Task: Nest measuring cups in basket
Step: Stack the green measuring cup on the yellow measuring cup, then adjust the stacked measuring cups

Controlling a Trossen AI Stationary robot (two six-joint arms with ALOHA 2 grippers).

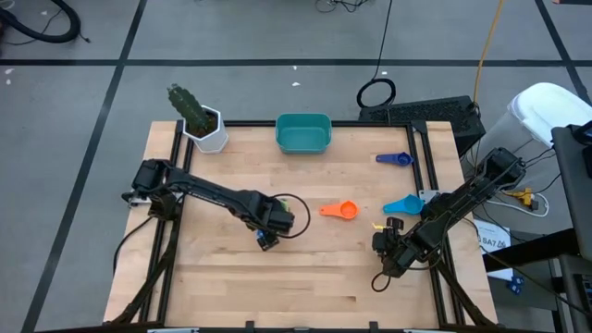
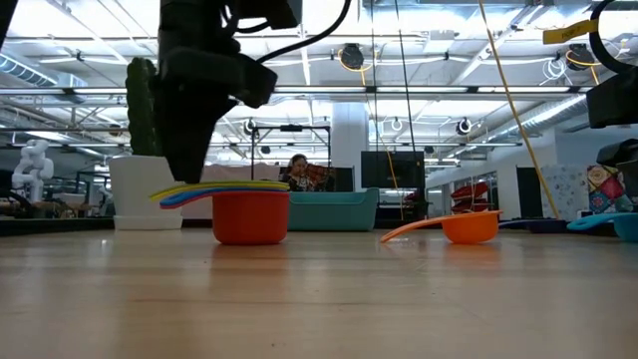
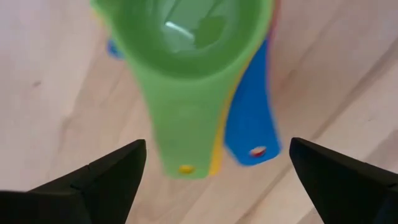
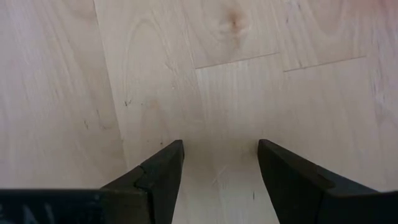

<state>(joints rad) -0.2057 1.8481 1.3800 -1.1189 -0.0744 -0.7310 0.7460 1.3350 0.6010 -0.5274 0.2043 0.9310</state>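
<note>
Green on top, the nested stack of cups (image 3: 193, 43) stands on the wooden table (image 1: 305, 268) mid-left, handles fanned toward the left gripper (image 3: 217, 180), whose fingers are spread wide either side, gripping nothing; from above the arm hides it. Orange cup (image 1: 340, 210), light blue cup (image 1: 401, 204) and dark blue cup (image 1: 395, 159) lie loose, well short of the teal basket (image 1: 303, 133) at the far edge. Right gripper (image 4: 221, 168) waits open over bare wood

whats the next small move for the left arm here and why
Probably close the left gripper on the fanned handles of the nested cup stack. Its fingers stand open on either side of the green cup's handle, and the stack sits on the table, far from the teal basket.
</note>
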